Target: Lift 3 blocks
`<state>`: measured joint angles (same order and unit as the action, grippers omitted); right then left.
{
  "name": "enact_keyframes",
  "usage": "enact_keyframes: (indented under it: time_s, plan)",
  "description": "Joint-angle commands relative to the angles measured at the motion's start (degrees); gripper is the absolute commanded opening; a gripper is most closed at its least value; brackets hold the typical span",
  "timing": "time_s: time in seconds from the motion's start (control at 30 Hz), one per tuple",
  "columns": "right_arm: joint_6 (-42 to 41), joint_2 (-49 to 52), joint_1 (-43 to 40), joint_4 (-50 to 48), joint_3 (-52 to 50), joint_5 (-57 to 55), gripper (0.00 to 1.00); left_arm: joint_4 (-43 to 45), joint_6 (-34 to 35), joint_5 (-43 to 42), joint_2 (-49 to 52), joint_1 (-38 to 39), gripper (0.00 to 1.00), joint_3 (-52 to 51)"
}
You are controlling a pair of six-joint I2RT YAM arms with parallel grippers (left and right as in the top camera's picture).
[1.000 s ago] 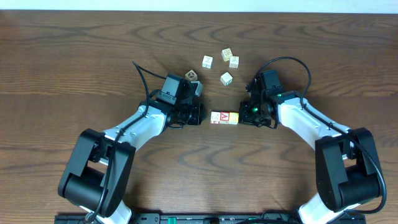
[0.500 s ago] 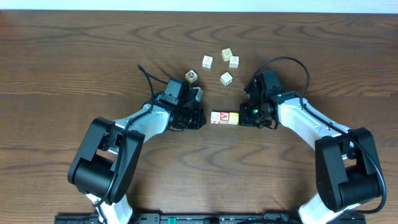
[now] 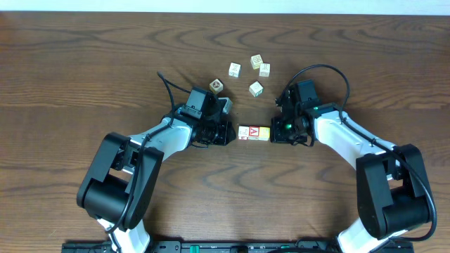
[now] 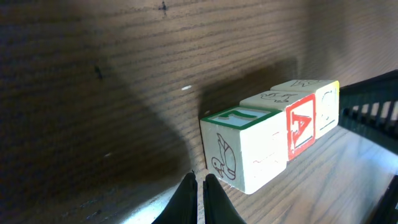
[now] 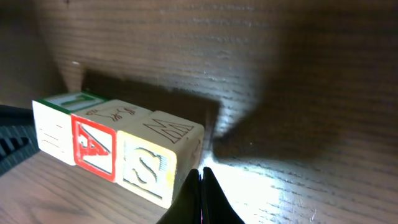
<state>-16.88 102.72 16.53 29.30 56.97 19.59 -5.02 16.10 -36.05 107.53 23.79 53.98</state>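
Found three blocks (image 3: 253, 133) touching side to side in one row on the table (image 3: 84, 63), near its middle. Saw the left gripper (image 3: 228, 133) just beside the row's left end and the right gripper (image 3: 273, 132) just beside its right end, facing each other. Noted a single block (image 3: 256, 88) behind the row, a group of three (image 3: 264, 69) farther back, and another block (image 3: 216, 86) behind the left gripper.

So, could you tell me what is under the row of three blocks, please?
Only the wooden table shows around the three blocks. Their undersides are covered by the blocks themselves, but they rest on it.
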Motion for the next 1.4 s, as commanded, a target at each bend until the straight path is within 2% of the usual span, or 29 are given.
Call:
enact_keyframes:
  time_s: [0.0,0.33,1.37]
  plan:
    - [1.07,0.83,0.44,-0.24,-1.55,0.59,0.01,0.22,0.70,-0.28,0.37,-0.26,0.07,-0.50]
    - [0.66,0.83,0.44,-2.23,-2.08,0.63,0.01,1.70,5.09,1.16,0.37,-0.42,0.07,-0.46]
    - [-3.26,2.34,1.16,-6.14,-2.08,1.70,0.01,2.56,5.73,1.05,0.39,-0.28,0.07,-0.39]
